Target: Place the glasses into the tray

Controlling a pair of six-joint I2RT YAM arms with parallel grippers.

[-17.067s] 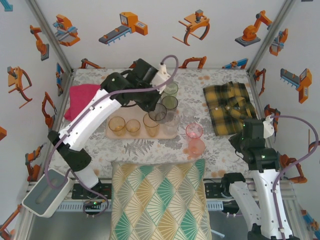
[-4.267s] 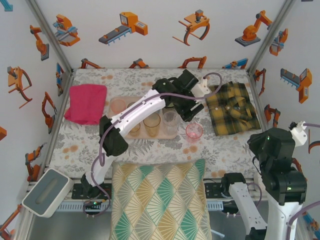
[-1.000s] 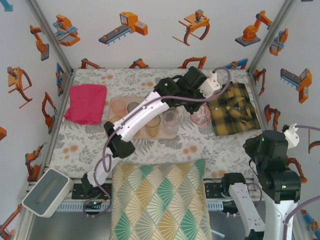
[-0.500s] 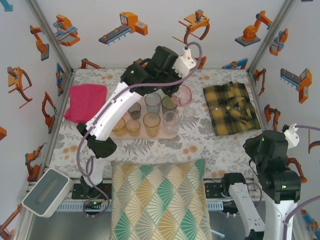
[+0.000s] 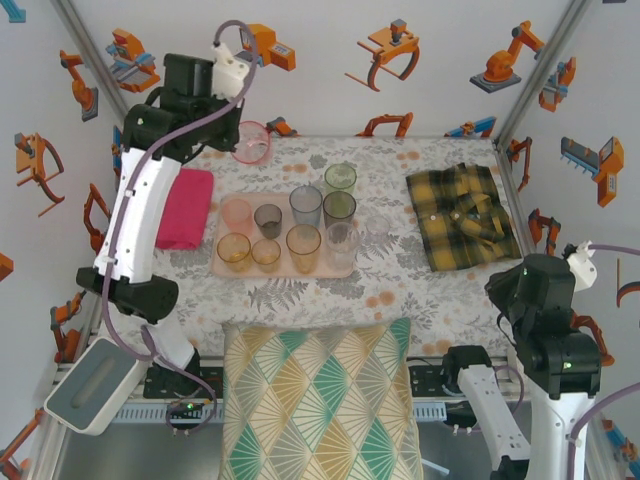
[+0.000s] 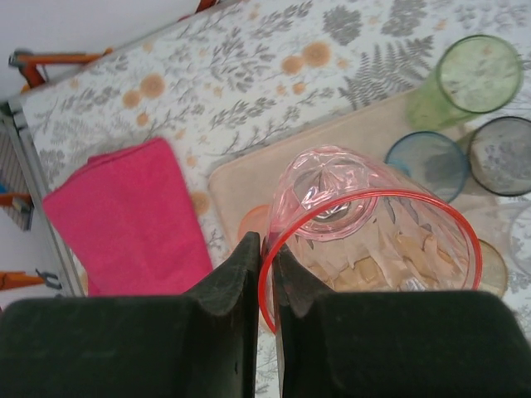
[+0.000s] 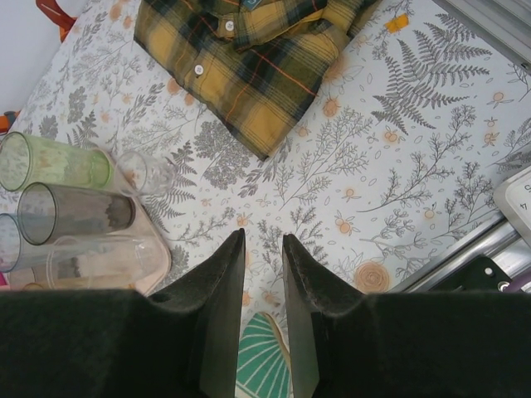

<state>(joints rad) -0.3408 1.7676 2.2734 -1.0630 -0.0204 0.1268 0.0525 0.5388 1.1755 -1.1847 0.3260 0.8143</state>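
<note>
My left gripper (image 6: 267,249) is nearly closed. Its two dark fingers pinch the rim wall of a pink faceted tumbler (image 6: 365,240), one finger outside the glass and one inside. In the top view this pink tumbler (image 5: 252,142) hangs in the air, tilted so that its mouth faces the camera. It is up near the far left corner of the table, apart from the other glasses.

Below it lies the pale pink-beige tray (image 5: 335,271) on a floral tablecloth (image 5: 420,290). On the tray stand a short peach glass (image 5: 236,213), a short grey glass (image 5: 268,218), a tall blue glass (image 5: 306,203) and a tall grey glass (image 5: 339,208). In the near row are two short amber glasses (image 5: 234,250), a taller amber glass (image 5: 303,245) and a clear glass (image 5: 341,240). A tall green glass (image 5: 340,178) stands at the tray's far edge; I cannot tell whether it is on the tray or just behind it. A small clear glass (image 5: 377,225) stands on the cloth just beside the tray's right end.

A bright pink folded cloth (image 5: 183,205) lies left of the tray.

My right gripper (image 7: 261,240) has its fingers slightly parted, with nothing between them. It hovers over the tablecloth near the table's right side. A yellow plaid shirt (image 7: 249,58) lies beyond it. A patterned cushion (image 5: 320,400) sits at the near edge.
</note>
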